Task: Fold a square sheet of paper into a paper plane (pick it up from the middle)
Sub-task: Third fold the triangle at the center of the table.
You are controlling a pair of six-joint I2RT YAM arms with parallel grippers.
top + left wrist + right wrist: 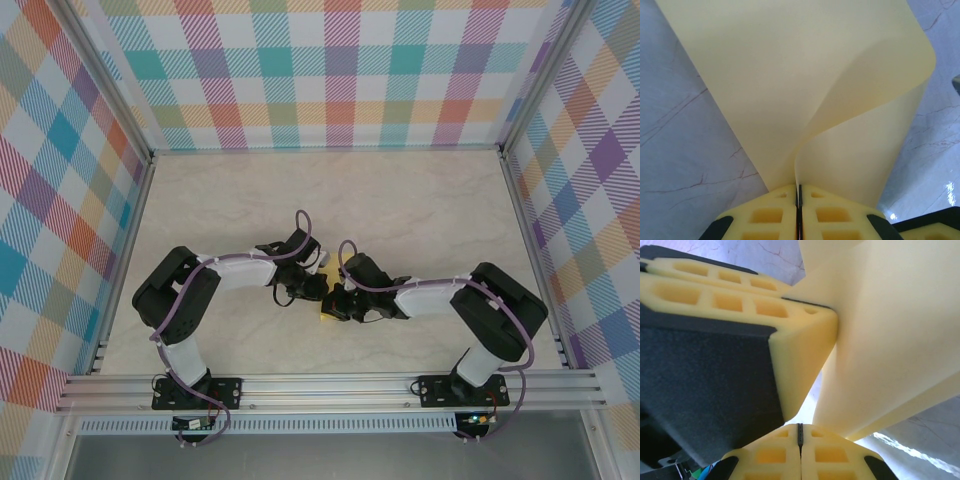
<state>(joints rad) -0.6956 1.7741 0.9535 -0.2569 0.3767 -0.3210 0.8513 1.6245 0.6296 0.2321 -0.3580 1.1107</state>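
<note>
The right hand (800, 432) has its yellow foam pads pressed flat together at the bottom edge. The left hand (825, 312) reaches in from the upper left, its pad tips against the curled square sheet of paper (890, 340). The marbled counter (935, 427) lies behind.

The thin yellow square sheet of paper (790, 75) is pinched at one edge in the left gripper (799, 200), over the pale marbled table (680, 150). The right gripper (800, 436), tips together, sits just beside the left one, with the sheet between them.
</note>
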